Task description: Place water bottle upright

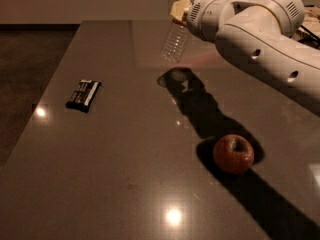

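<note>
The water bottle [176,39] is a small clear ribbed plastic bottle with a white cap at the top. It hangs tilted in the air above the grey table [125,159], base toward the lower left, its shadow on the table below it. My gripper [184,9] at the end of the white arm [260,29] is shut on the bottle's upper body at the top of the view.
A red apple [233,153] lies on the table at the right front. A black snack bar [84,94] lies at the left. The table's left edge drops to a dark floor. The arm's shadow runs across the right side.
</note>
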